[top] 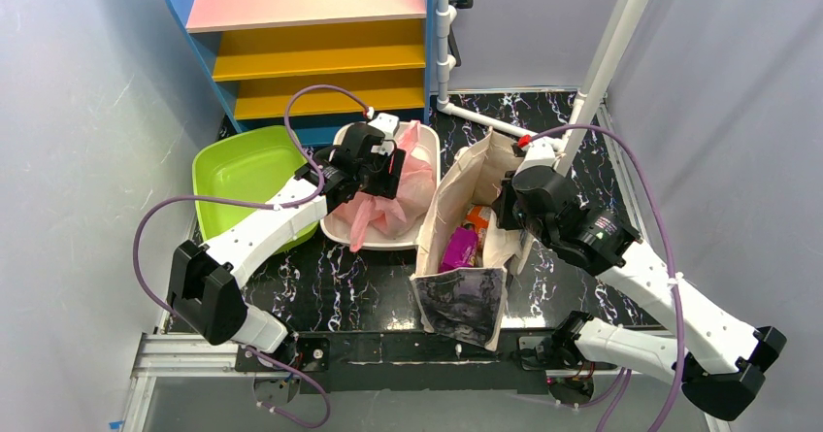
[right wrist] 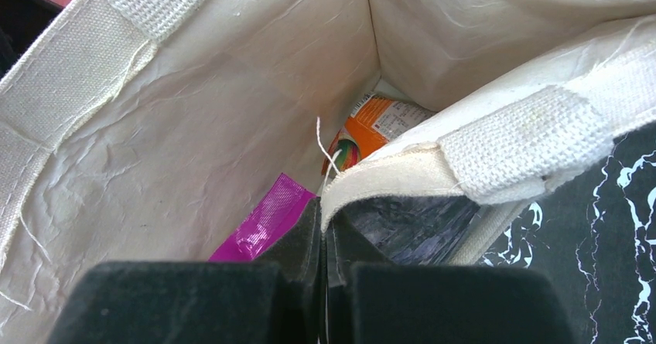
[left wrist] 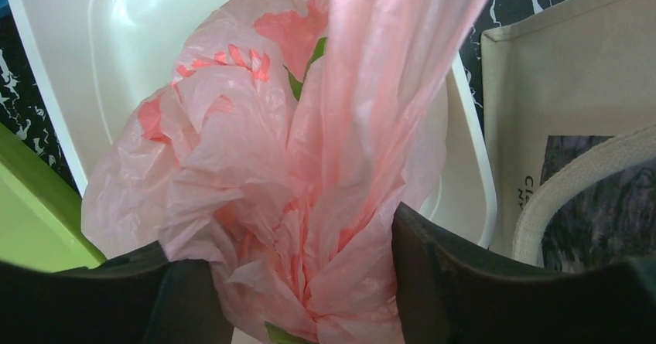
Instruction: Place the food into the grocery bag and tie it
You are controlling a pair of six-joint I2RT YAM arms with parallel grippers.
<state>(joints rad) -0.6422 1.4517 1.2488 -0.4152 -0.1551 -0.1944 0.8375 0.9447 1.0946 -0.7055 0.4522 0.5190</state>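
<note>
Grocery bag (left wrist: pixel 255 174), pink, thin plastic: lying in a white tub (left wrist: pixel 131 42), contents mostly hiding behind the film. Likely handling as light, limp, slippery and easily tearing; best taking hold at the bunched neck. Left gripper (left wrist: pixel 298 282) is straddling that neck, jaws apart, plastic filling the gap. Right gripper (right wrist: pixel 325 240) is pinching the canvas tote (right wrist: pixel 155 127) by its rim, jaws together.
</note>
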